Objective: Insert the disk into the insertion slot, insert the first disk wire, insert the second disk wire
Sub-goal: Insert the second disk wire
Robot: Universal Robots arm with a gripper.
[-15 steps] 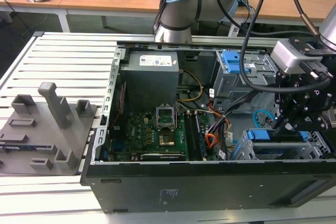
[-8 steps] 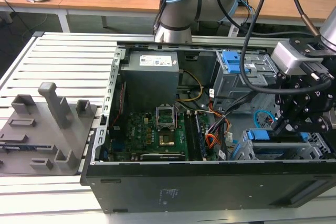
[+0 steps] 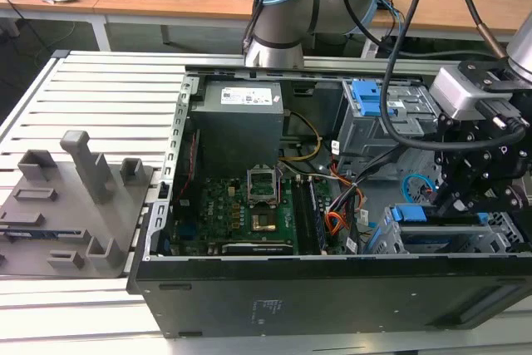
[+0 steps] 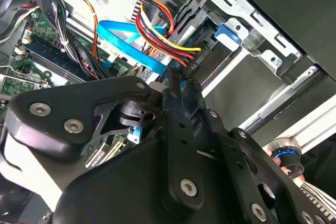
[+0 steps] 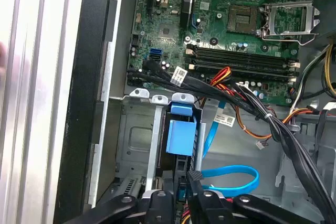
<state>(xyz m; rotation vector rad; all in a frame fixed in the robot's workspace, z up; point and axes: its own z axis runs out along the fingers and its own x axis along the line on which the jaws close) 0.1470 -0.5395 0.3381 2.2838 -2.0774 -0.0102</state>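
Note:
The disk's blue carrier [image 5: 181, 135] sits inside the insertion slot [image 5: 137, 129], the low grey cage at the exterior view's lower right [image 3: 391, 243]. The first disk wire [image 4: 163, 32], a red, orange and black bundle, ends in a dark plug [image 4: 193, 62] seated against the disk's end. The second disk wire [image 4: 126, 40], a flat light-blue cable, loops [image 5: 231, 174] and runs into my fingertips. My gripper [image 4: 176, 80] hangs low over the disk's end [image 5: 182, 182], fingers close together on that cable's plug. The plug itself is mostly hidden.
A taller grey cage with a blue latch [image 3: 374, 106] stands behind the slot. Black cable bundles [image 5: 273, 124] cross beside the cage. The motherboard [image 3: 249, 214] covers part of the case floor. A grey fixture [image 3: 75, 197] rests on the slatted table at the exterior view's left.

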